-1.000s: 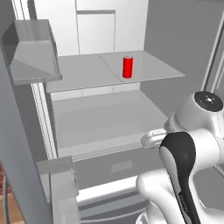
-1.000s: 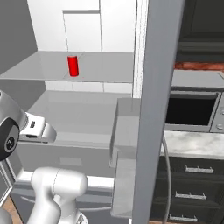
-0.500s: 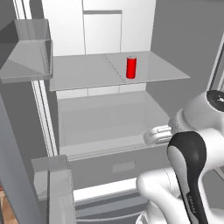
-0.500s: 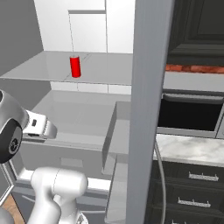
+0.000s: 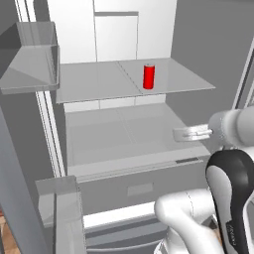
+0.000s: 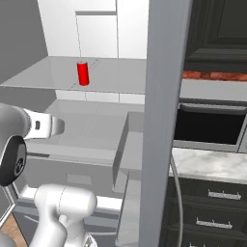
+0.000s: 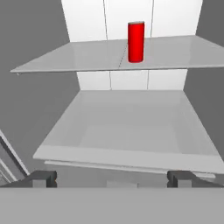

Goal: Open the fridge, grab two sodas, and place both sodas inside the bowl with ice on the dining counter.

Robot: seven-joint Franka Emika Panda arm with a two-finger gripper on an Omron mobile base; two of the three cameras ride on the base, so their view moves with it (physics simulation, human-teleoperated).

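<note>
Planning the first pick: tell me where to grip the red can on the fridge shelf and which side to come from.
Grip the red can around the middle of its round body, jaws to either side. It stands upright and alone near the front edge of the upper shelf, so come in level from the open front. The gripper is open, below that shelf's height; it must rise first.

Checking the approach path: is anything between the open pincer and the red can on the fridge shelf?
Nothing visible blocks it. The can stands upright, alone on the upper shelf, near its front edge. The pincer is open, apart from the can and lower, level with the shelf below.
</note>
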